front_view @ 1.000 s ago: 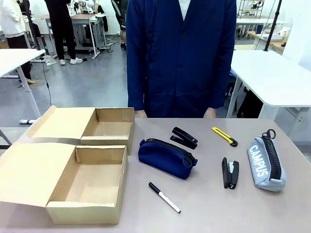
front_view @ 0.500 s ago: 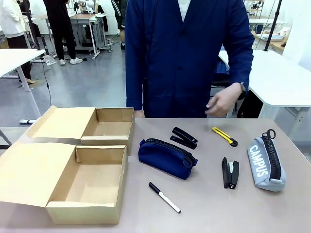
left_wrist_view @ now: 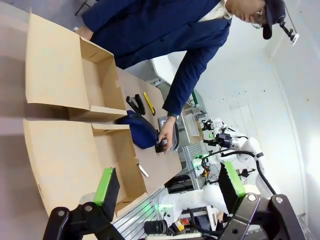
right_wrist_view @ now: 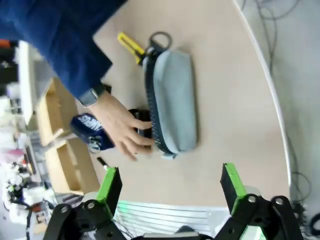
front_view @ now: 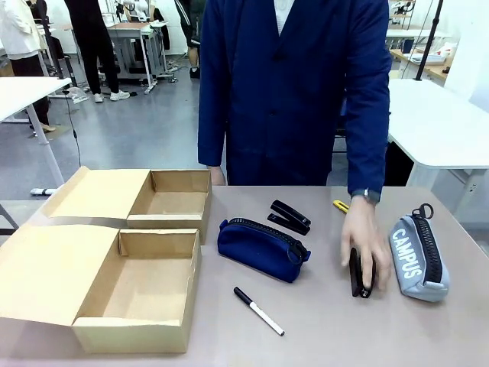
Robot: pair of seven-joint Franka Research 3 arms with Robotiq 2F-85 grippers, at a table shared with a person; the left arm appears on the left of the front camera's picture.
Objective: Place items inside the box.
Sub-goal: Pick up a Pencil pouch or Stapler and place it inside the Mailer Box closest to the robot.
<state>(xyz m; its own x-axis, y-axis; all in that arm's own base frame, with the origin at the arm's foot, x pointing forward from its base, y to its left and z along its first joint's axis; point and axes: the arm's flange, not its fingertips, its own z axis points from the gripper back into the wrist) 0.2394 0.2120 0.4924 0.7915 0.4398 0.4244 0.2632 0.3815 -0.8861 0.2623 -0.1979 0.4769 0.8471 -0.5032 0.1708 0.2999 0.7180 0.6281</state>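
Right wrist view: your jaws apart, empty; grey pencil case well beyond them, person's hand beside it.

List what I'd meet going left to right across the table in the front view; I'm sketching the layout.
near cardboard box → navy pencil case → person's hand resting on a black stapler → grey pencil case

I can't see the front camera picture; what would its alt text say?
A person in a navy coat lays a hand on a black stapler beside a grey pencil case. A navy pencil case, a second stapler, a marker pen and a yellow knife lie nearby; two open cardboard boxes stand at the left.
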